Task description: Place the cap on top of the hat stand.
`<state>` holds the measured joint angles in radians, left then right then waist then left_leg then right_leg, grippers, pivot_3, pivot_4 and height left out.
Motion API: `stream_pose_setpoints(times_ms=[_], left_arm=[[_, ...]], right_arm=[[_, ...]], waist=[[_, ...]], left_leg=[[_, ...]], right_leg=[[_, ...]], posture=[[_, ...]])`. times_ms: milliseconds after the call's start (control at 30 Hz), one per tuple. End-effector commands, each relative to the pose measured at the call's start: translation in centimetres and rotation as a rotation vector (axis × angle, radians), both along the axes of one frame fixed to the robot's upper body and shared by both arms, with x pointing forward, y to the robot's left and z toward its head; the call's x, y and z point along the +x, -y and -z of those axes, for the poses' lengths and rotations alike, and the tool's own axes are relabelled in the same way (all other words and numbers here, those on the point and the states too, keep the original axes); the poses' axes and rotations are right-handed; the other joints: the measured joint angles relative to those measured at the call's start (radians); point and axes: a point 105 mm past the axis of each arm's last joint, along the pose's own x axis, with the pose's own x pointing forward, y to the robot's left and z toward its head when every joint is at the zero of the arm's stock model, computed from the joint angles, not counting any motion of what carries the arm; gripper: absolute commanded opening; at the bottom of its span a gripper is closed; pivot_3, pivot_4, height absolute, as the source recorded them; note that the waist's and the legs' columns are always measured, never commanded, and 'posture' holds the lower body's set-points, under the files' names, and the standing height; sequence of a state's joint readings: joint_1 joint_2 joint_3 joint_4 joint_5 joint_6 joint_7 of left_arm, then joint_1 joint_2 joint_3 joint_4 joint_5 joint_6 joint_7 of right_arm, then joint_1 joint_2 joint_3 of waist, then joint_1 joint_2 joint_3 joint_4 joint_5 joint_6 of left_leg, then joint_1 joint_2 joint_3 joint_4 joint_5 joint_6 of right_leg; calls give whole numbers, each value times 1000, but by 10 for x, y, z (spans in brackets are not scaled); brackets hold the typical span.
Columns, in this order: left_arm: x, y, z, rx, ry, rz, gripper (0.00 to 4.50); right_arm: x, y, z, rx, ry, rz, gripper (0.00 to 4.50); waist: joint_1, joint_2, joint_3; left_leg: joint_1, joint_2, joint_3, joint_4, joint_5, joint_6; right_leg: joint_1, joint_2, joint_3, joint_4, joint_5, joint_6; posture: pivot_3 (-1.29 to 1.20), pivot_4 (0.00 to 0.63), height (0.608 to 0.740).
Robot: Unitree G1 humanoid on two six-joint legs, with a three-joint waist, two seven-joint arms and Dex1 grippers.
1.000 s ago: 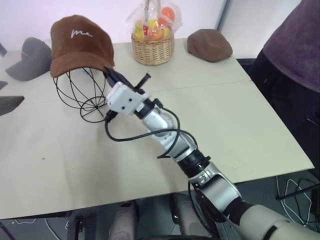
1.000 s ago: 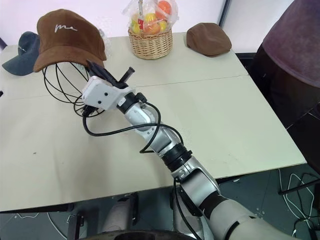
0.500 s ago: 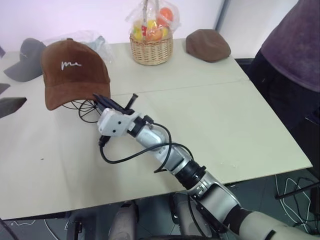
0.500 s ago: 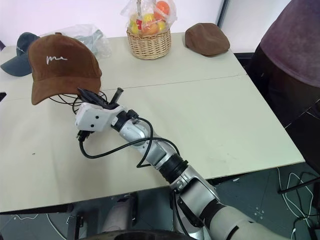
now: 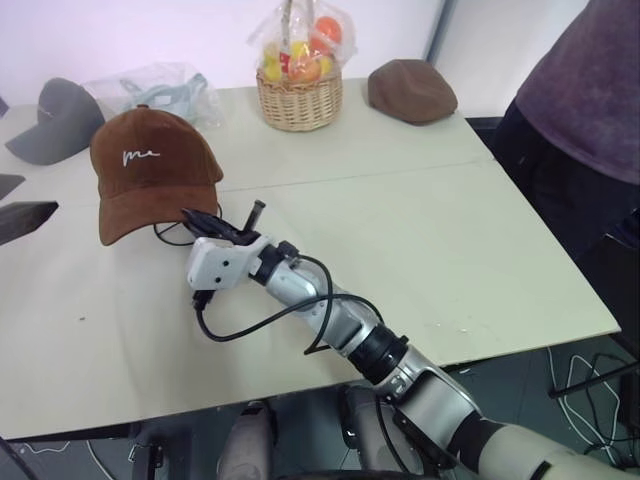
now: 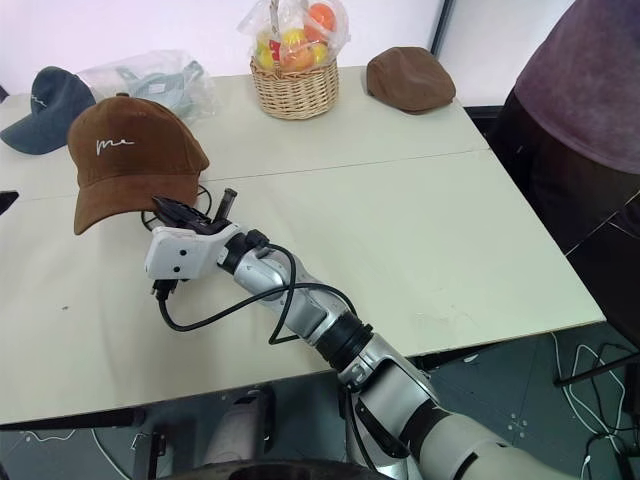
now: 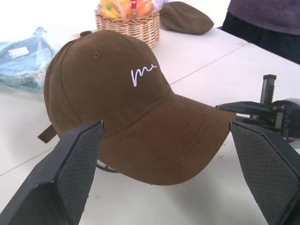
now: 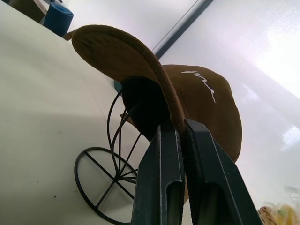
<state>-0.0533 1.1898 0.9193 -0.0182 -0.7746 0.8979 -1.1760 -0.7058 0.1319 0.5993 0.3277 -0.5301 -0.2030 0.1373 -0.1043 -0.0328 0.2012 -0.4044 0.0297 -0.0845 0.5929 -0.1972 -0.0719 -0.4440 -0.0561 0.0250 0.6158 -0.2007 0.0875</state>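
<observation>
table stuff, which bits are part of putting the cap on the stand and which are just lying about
Part of the job:
- cap, brown with white embroidery, brim pinched in the shut right gripper
- hat stand, black wire, under the cap

Just lying about:
- wicker basket of fruit
- plain brown flat cap
- dark grey cap
- clear bag

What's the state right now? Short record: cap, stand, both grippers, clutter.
cap: brown, white script, sitting over the hat stand, brim toward the robot
hat stand: black wire, mostly hidden under the cap
right gripper: shut on the cap's brim
left gripper: open, not touching the cap
clutter: wicker basket, flat cap, grey cap
</observation>
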Motion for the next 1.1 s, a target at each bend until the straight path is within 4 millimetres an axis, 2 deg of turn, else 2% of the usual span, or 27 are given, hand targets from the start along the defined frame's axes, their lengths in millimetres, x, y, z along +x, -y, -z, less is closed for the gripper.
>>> stream_pose_setpoints(times_ms=[33, 100, 200, 300, 400, 633, 800, 900, 967, 1100], left_arm=[[-2, 0, -11, 23, 51, -2, 4500], [-2, -1, -11, 24, 51, -2, 4500], [-1, -2, -9, 24, 43, 0, 4500], [1, -2, -6, 22, 33, 6, 4500], [5, 0, -2, 23, 19, 18, 4500], [7, -2, -1, 10, 24, 13, 4500], [3, -11, 7, 18, 5, -41, 4500], [-6, -19, 16, 26, -17, -90, 4500], [-12, -22, 23, 26, -36, -112, 4500], [-22, -28, 35, -8, -40, -171, 4500]], right_arm=[[-11, -6, -1, -2, -12, -54, 1090], [-14, -6, 2, -12, -19, -65, 1968], [-27, -10, 20, -95, -108, -147, 3522], [-41, -10, 30, -134, -219, -230, 3522], [-38, 5, 15, -99, -263, -224, 3522], [6, 63, -62, 44, -177, -53, 3522], [34, 128, -106, 119, -201, 58, 3522], [38, 169, -114, 181, -397, -20, 3522], [30, 189, -113, 166, -528, -135, 3522], [10, 242, -86, -28, -826, -231, 3522]], waist=[[1, 0, 0], [5, 0, 0], [7, 0, 0], [8, 0, 0], [10, 1, 0], [10, 1, 1], [12, 0, 0], [10, 0, 0], [10, 0, 0], [20, 3, 2]], left_leg=[[0, 0, 0, 0, 0, 0], [0, 1, 0, 0, 0, 0], [-1, 0, 0, 0, 0, 0], [-1, 0, 0, 0, 0, 0], [-1, 1, 0, 0, 0, 0], [-2, 1, 0, 3, 0, -1], [-2, 1, 1, 1, 0, 0], [-3, 1, 2, 0, 0, 0], [-3, 1, 3, -1, 0, 0], [-3, 1, 4, -1, 0, 0]], right_leg=[[0, 0, 0, 0, 0, 0], [0, 0, 0, 0, 0, 0], [-1, 0, 0, -1, 0, 0], [0, 0, 0, -1, 0, 0], [0, 0, 0, -1, 0, 0], [-1, 0, -1, -1, 0, 0], [-1, 0, -2, -2, 2, -3], [-2, -1, -2, -3, 2, -6], [-2, -1, -2, -3, 2, -6], [-2, -2, -2, -3, -1, -3]], posture=[[0, 150, 740], [0, 150, 740], [0, 150, 740], [0, 150, 740], [0, 150, 740], [0, 150, 740], [0, 150, 740], [0, 150, 740], [0, 150, 740], [0, 150, 740]])
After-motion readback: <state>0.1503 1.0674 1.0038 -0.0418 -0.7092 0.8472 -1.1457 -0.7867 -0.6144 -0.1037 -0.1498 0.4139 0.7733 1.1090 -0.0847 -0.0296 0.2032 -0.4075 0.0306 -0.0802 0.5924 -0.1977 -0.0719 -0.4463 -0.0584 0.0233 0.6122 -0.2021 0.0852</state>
